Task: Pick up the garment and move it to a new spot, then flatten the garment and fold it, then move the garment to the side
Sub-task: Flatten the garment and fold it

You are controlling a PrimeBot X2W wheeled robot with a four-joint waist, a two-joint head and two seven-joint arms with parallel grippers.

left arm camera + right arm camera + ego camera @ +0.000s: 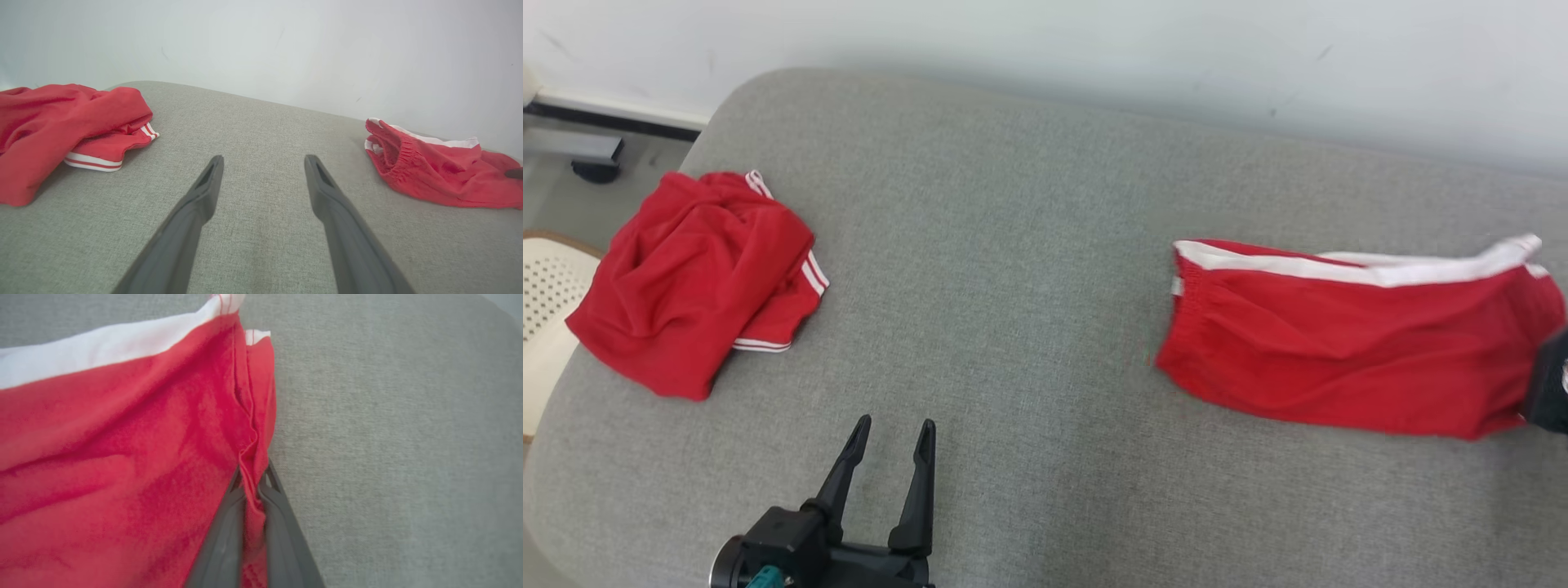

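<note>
1. We read the right gripper as closed. Its jaws are pinched on a ridge of red cloth at one end of the folded red shorts.
2. The shorts lie on the grey upholstered surface. From these jaws the cloth spreads ahead and to their left, and bare upholstery lies to their right.
3. The long axis of the shorts runs crosswise in the head view. The elastic waistband end points toward the left gripper, and the opposite end sits in the right jaws.
4. The left gripper's jaws stand wide apart and hold nothing. The shorts lie well off to their right, and a crumpled red garment lies ahead to their left.
5. We judge the right arm to be the nearer and the one engaged. A pull sideways along the long axis looks likely. A hold at one end only may disturb the fold.
</note>
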